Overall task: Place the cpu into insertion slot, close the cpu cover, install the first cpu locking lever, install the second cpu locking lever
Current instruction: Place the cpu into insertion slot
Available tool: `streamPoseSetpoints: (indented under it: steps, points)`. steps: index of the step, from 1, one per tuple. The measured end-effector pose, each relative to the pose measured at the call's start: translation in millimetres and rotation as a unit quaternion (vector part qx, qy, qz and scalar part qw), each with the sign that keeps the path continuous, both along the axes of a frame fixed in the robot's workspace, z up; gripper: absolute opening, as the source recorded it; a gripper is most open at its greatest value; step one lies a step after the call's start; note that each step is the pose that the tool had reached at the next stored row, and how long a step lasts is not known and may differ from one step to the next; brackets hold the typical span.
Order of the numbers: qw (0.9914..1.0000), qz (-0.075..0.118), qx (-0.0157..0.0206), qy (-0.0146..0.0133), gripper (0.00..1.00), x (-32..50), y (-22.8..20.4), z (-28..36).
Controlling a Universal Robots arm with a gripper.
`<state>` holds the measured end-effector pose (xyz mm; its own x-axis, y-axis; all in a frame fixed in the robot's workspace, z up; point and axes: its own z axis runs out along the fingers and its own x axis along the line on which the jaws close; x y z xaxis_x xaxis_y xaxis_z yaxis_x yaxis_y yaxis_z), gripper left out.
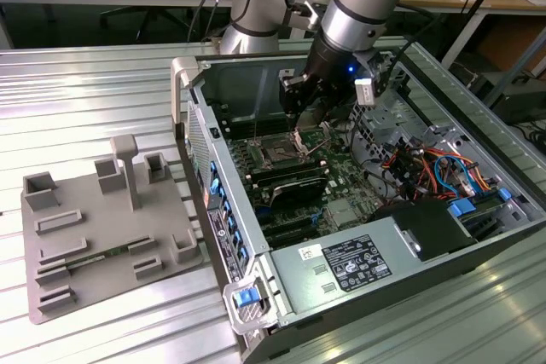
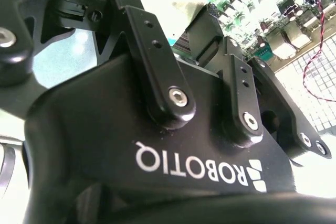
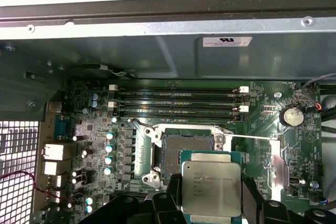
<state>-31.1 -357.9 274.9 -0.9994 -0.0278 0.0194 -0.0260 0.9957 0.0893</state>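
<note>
- The cpu [image 3: 211, 184] is a small, flat, stiff chip. I judge it light, with a smooth and slippery metal face and a delicate underside, so it is best held by two opposite edges.
- It hangs just over the insertion slot [image 3: 185, 152] and is not seated yet.
- The gripper [image 3: 209, 201] is clenched on the chip's edges.
- The arm reaches steeply down into the open computer case [image 1: 217, 202].

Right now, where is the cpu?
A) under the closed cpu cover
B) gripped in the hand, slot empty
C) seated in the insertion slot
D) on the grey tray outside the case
B: in the first wrist view the cpu sits clamped between the fingers of the hand. It overlaps one corner of the insertion slot, whose dark recess is bare.
</note>
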Motion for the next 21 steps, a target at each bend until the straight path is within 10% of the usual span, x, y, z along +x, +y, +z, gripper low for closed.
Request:
streamPoseSetpoints:
  steps: [21]
  points:
    - [1.0, 0.0, 0.0, 0.0, 0.55, 0.0, 0.0, -3.9]
